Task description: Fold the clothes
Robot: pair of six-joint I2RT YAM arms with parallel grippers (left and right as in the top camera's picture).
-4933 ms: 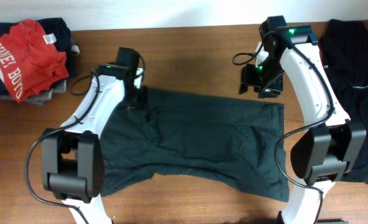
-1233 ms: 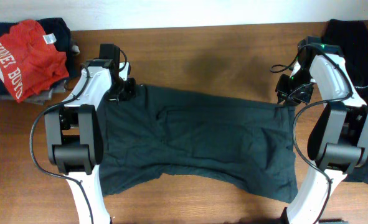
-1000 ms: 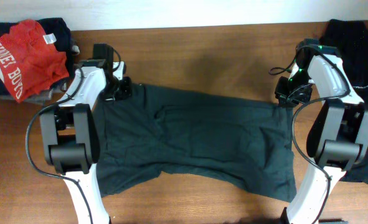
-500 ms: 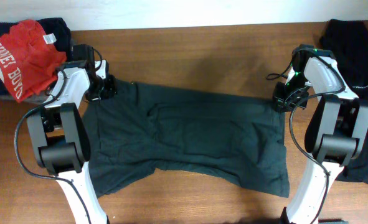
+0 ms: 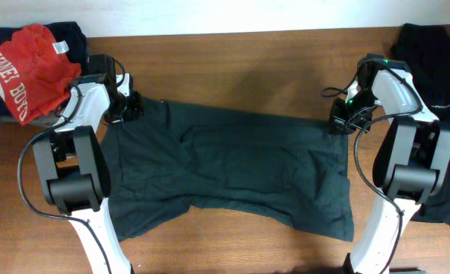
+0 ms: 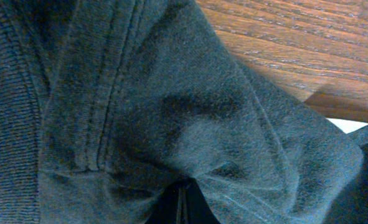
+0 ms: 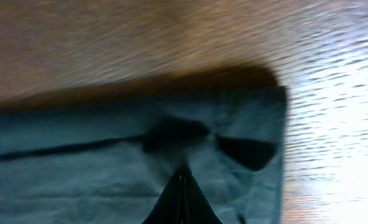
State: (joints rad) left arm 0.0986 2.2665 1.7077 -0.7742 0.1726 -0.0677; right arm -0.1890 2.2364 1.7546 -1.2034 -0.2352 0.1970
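Note:
A dark grey-green T-shirt (image 5: 232,171) lies spread flat across the middle of the wooden table. My left gripper (image 5: 130,108) is shut on the shirt's far left corner. In the left wrist view the cloth (image 6: 171,112) bunches into folds that run into the closed jaws at the bottom edge (image 6: 182,202). My right gripper (image 5: 340,122) is shut on the shirt's far right corner. The right wrist view shows the hemmed corner (image 7: 246,130) pinched and puckered at the closed jaws (image 7: 182,186). The cloth is drawn out between the two grippers.
A pile of clothes with a red shirt with white lettering (image 5: 30,65) on top sits at the far left corner. A black garment (image 5: 434,76) lies along the right edge, partly under the right arm. Bare wood (image 5: 240,68) stretches behind the shirt.
Both grippers came down onto the shirt's far corners and took hold. The left one pulled its corner leftward and the shirt's far edge has straightened. In the last half second the right one has shut and is still moving.

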